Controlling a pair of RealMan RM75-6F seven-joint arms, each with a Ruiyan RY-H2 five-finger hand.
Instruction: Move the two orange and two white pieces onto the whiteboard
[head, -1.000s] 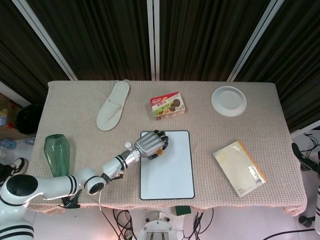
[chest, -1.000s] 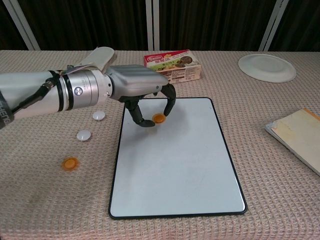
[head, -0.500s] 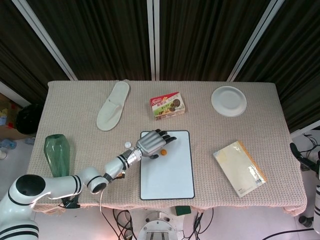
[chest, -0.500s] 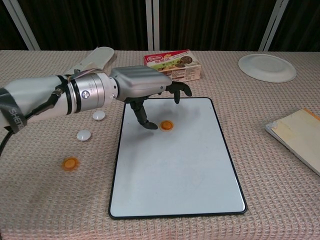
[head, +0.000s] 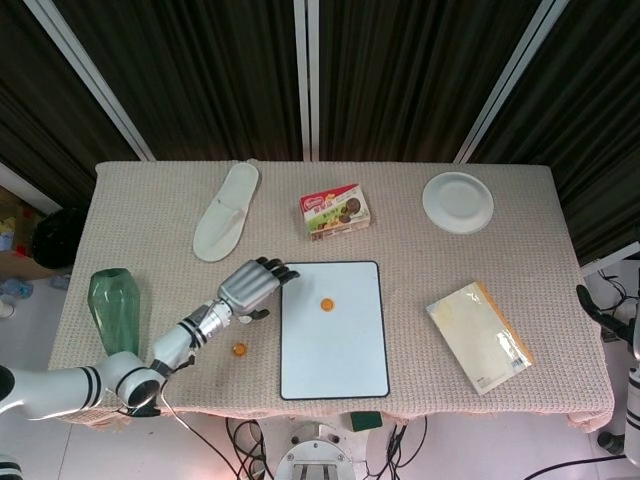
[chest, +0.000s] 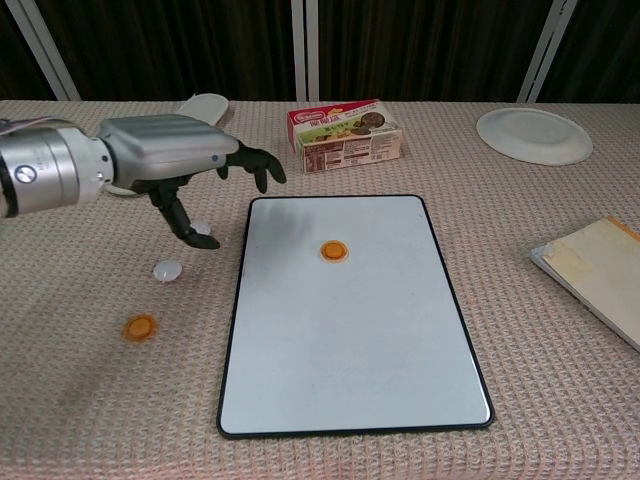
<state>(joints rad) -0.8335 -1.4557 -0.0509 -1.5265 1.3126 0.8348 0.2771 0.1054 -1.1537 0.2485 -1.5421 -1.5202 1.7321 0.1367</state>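
One orange piece lies on the upper part of the whiteboard, also seen as the orange piece on the whiteboard in the head view. A second orange piece lies on the cloth left of the board. Two white pieces are on the cloth too: one white piece in plain sight, the other white piece partly behind a finger. My left hand hovers over them, open, holding nothing. My right hand shows only as a dark sliver off the table's right edge.
A biscuit box stands behind the board, and a white plate sits at the back right. A book lies right of the board. A slipper and a green vase are on the left side.
My left hand let go of the orange piece on the whiteboard, opened, and moved left off the board to above the white pieces.
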